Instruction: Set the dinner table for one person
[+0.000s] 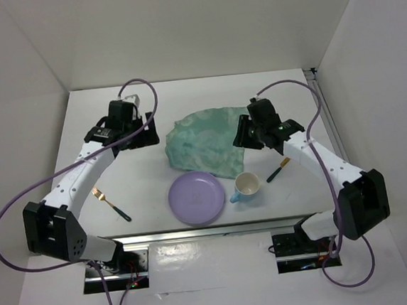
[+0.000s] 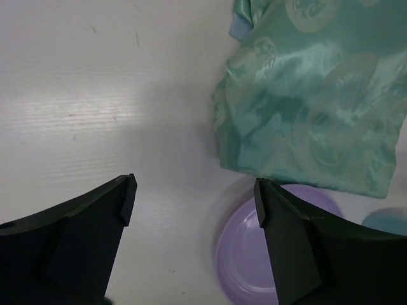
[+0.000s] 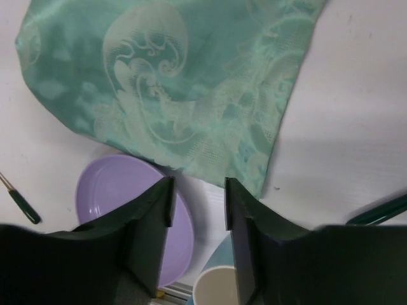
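Observation:
The dinner table (image 1: 206,95) is a plain white top. A crumpled teal-green patterned cloth (image 1: 202,142) lies at its middle. A purple plate (image 1: 197,197) sits in front of the cloth, and a blue cup (image 1: 246,186) with a cream inside stands right of the plate. A gold fork with a dark green handle (image 1: 112,203) lies at the near left. Another gold and green utensil (image 1: 278,169) lies at the right. My left gripper (image 1: 143,135) hovers open and empty left of the cloth. My right gripper (image 1: 247,136) hovers open and empty over the cloth's right edge.
White walls close in the table on the left, back and right. In the left wrist view the open gripper (image 2: 194,194) is over bare table, with the cloth (image 2: 311,95) and plate (image 2: 248,254) to its right. In the right wrist view the gripper (image 3: 198,200) is above the plate (image 3: 114,184) and cup (image 3: 213,286).

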